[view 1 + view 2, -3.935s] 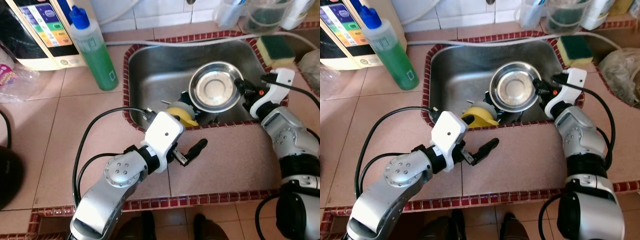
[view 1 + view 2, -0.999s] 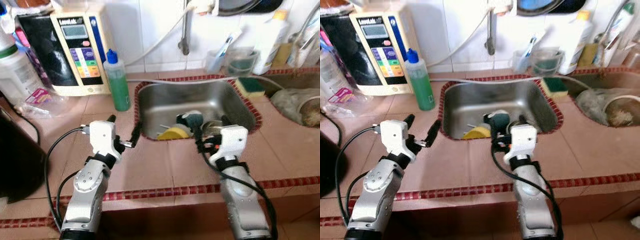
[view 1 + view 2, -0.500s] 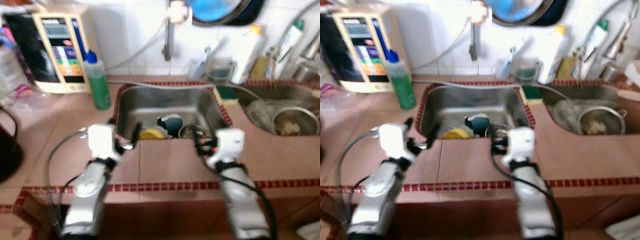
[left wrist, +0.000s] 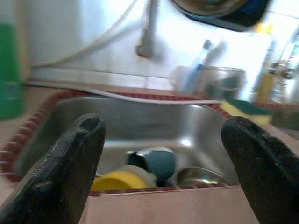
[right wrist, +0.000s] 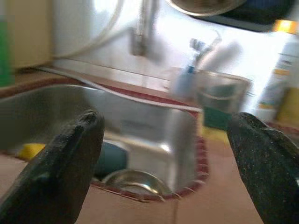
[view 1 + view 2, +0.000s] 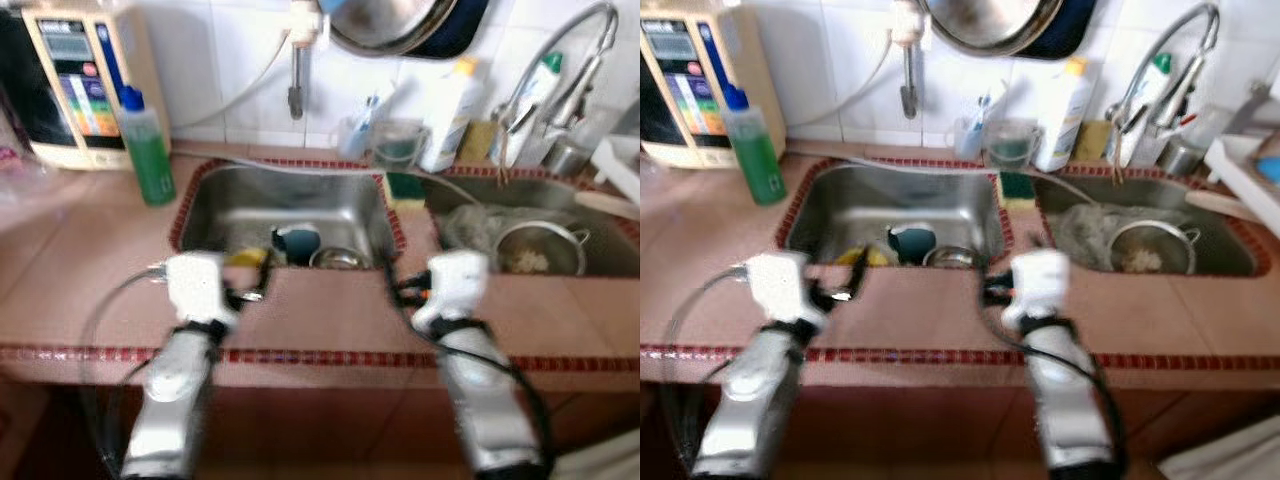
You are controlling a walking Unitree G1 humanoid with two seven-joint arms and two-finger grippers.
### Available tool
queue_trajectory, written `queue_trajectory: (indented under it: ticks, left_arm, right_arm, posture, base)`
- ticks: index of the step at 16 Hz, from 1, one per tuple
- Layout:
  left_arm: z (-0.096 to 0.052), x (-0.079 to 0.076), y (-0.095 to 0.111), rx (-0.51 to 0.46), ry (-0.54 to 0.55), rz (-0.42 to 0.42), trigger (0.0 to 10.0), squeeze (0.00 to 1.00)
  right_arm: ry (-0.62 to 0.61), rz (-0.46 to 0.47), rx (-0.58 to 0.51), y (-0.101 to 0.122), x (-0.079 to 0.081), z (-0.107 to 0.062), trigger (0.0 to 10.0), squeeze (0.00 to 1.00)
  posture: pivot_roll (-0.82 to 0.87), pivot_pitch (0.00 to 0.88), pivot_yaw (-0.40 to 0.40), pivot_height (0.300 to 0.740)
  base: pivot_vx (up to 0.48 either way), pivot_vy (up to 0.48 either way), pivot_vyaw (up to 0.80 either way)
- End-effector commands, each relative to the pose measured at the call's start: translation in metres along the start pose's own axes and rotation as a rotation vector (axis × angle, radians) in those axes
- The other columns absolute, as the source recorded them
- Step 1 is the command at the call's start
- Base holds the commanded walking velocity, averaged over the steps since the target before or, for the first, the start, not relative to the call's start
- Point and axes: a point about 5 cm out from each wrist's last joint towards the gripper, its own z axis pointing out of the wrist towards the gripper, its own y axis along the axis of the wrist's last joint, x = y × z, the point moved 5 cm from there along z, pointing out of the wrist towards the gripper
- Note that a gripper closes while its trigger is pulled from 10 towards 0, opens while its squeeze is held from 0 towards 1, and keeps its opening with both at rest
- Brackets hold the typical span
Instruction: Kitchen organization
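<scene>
1. Left eye view, blurred: the left pincer is held above the tiled counter, just short of the front edge of the steel sink. Its fingers are too smeared here to judge. The right pincer sits over the counter near the sink's right front corner. In the basin lie a yellow rounded item, a dark teal cup and a shiny metal bowl. A green bottle stands on the counter to the left of the sink.

2. Right eye view: a second basin on the right holds a metal strainer. A square green-and-yellow sponge rests on the ledge between the two basins.

3. Left wrist view: both black fingers are spread wide, holding nothing. Between them show the yellow item, teal cup and bowl, low in the basin.

4. Right wrist view: the textured black fingers are likewise spread wide and empty, framing the bowl and the sink's red-tiled rim.
</scene>
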Motion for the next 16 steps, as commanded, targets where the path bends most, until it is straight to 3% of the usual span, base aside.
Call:
queue_trajectory:
  ticks: [1,16]
  left_arm:
    - [0.0016,-0.0081,0.0039,-0.017,-0.015,-0.005,10.0,0.0]
    - [0.0007,-0.0078,0.0044,-0.014,-0.003,-0.012,10.0,0.0]
  right_arm:
    - [-0.017,-0.011,0.0,0.0008,-0.0093,0.0,10.0,0.0]
    - [-0.027,-0.009,0.004,0.0004,-0.0122,-0.0018,10.0,0.0]
  posture:
    - [-0.07,0.0,-0.035,0.74]
    - [-0.08,0.03,-0.031,0.74]
  base:
    - [0.0,-0.48,0.0]
    - [0.0,-0.48,0.0]
